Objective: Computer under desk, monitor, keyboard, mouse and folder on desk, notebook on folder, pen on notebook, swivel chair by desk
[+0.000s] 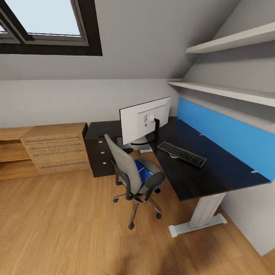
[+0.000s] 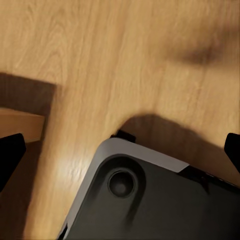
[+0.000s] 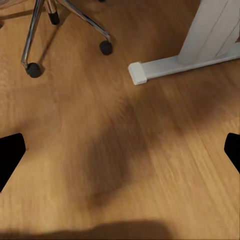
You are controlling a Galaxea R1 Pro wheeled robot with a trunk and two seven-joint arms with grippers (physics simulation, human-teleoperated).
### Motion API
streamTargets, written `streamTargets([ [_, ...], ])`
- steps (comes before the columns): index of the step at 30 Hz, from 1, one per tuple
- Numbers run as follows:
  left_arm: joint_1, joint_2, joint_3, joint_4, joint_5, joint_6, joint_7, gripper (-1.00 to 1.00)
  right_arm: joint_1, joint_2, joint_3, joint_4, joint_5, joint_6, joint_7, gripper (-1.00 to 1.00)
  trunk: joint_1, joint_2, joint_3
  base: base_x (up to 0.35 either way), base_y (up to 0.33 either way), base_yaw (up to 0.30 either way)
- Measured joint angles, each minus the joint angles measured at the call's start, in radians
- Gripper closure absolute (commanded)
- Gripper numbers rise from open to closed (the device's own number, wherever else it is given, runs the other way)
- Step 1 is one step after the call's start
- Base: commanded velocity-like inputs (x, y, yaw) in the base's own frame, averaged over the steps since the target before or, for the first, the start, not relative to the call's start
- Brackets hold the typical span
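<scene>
Blue folder (image 1: 144, 170) flat on the grey seat of the swivel chair (image 1: 131, 172), partly hidden by the backrest; chair standing at about 9 o'clock of the black table (image 1: 198, 175), close to its edge but apart. Monitor (image 1: 144, 119) upright on the table at about 11 o'clock of the keyboard (image 1: 181, 154), back turned toward the camera; keyboard lying slantwise near the table edge on the chair side. No mouse, notebook or pen made out. Oak drawer unit (image 1: 55, 149) at 9 o'clock of the chair, skylight (image 1: 46, 23) overhead, wall shelves (image 1: 229, 89) above the table. Chair casters (image 3: 105, 47) and a white table foot (image 3: 165, 67) over the wood floor (image 3: 120, 150) in the right wrist view. Both pairs of jaws spread wide, dark tips at the frame edges, nothing between them. Likely stage: approach, folder transfer not yet begun. Next move probably calls for rolling closer, reaching past the backrest, and catching the thin folder by one edge.
</scene>
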Motion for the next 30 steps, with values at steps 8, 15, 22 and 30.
streamTargets([
  [8,0.000,0.005,0.000,-0.002,-0.001,0.000,0.000,-1.00,0.000,-0.001,0.000,0.000,0.001,-0.001,0.001,-1.00,0.031,-0.056,-0.028,0.000,0.000,0.272],
  [15,0.000,0.006,0.000,-0.002,-0.002,0.000,0.000,-1.00,0.000,-0.001,0.000,0.001,0.004,-0.002,0.001,-1.00,0.058,-0.105,-0.053,0.000,0.000,0.117],
  [22,0.000,-0.003,-0.006,-0.012,-0.007,0.002,0.003,-1.00,0.000,0.001,0.000,0.001,0.005,-0.003,0.001,-1.00,0.084,-0.154,-0.075,0.000,0.000,0.013],
  [30,0.000,-0.006,-0.004,-0.169,-0.040,0.018,0.006,-1.00,0.000,-0.001,0.000,-0.004,0.004,-0.003,0.001,-1.00,0.115,-0.210,-0.101,0.000,0.000,0.000],
])
